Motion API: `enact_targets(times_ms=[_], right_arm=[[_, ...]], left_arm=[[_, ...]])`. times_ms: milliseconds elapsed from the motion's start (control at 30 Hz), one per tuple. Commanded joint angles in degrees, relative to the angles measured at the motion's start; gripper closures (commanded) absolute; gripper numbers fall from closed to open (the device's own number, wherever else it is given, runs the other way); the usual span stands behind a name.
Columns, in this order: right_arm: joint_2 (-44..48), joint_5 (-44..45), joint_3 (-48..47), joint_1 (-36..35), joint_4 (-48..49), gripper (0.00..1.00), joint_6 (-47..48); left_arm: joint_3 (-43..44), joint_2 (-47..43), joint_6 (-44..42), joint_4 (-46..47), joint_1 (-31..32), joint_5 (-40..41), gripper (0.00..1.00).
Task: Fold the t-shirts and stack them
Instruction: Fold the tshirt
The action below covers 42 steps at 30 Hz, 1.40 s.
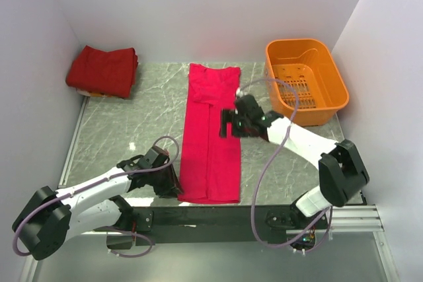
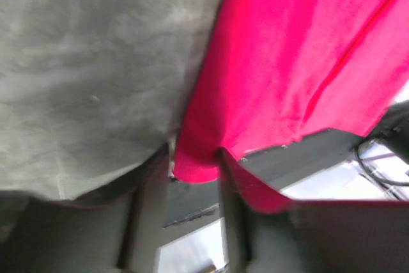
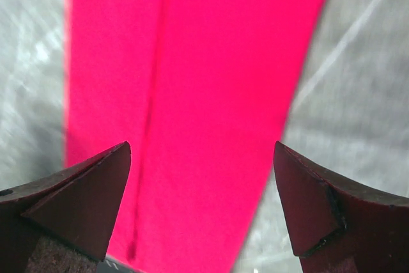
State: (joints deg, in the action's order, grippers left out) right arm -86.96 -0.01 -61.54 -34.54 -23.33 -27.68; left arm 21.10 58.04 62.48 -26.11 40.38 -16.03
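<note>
Left claw (image 1: 170, 184) stands narrow, closing on the near-left hem corner of the crimson t-shirt (image 1: 210, 150), a long folded strip on the bench (image 1: 119, 123). Right claw (image 1: 231, 123) hangs wide above the strip's middle. Risk: the shallow pinch may catch only 1 layer, opening the fold. Folded dark red t-shirts (image 1: 102, 70) lie far left.

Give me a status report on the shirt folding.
Left gripper astride near corner of crimson t-shirt, grip unconfirmed. Right gripper open above its midsection. Nothing in the way.
</note>
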Motion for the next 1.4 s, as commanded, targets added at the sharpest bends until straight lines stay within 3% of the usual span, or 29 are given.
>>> enact_targets(times_ms=[0, 133, 267, 400, 533, 700, 1033, 1133, 1267, 1367], right_arm=[[3.9, 0.8, 7.2, -2.6, 1.2, 0.02, -3.2], [9.9, -1.6, 15.4, -5.2, 0.6, 0.05, -6.4], [15.5, -7.8, 24.4, -8.3, 1.1, 0.07, -9.3], [20.4, -13.2, 30.5, -10.2, 1.3, 0.08, -13.3], [23.5, -15.7, 34.3, -12.1, 1.3, 0.12, -16.5], [24.4, -16.9, 35.1, -13.6, -0.6, 0.28, -18.1], [26.4, -18.5, 38.4, -16.0, -0.8, 0.46, -22.1], [25.3, -18.8, 38.2, -16.2, 1.8, 0.65, -21.9], [24.6, -18.7, 37.8, -16.3, 3.8, 1.00, -21.8], [26.0, -16.7, 35.3, -16.3, 2.4, 1.00, -20.4]], left_arm=[[-0.4, 0.9, 0.9, -0.5, 0.4, 4.3, 0.62], [-2.1, 1.8, 1.7, 1.5, 0.5, 3.5, 0.66], [-3.2, 1.8, 1.9, 2.9, 0.8, 2.9, 0.76], [-2.9, 2.3, 2.0, 2.7, 1.5, 2.4, 0.99], [-2.4, 2.8, 2.4, 3.2, 2.7, 2.2, 0.99], [-0.8, 3.0, 3.0, 0.6, 4.0, 4.1, 0.99], [-1.4, 0.2, 5.4, 0.4, 5.1, 4.6, 0.99], [-1.4, 0.1, 4.7, 1.1, 5.2, 4.2, 0.99], [-0.2, -0.8, 3.9, 1.6, 5.2, 4.3, 0.99], [0.8, -2.1, 3.4, 2.7, 5.1, 4.5, 0.99]])
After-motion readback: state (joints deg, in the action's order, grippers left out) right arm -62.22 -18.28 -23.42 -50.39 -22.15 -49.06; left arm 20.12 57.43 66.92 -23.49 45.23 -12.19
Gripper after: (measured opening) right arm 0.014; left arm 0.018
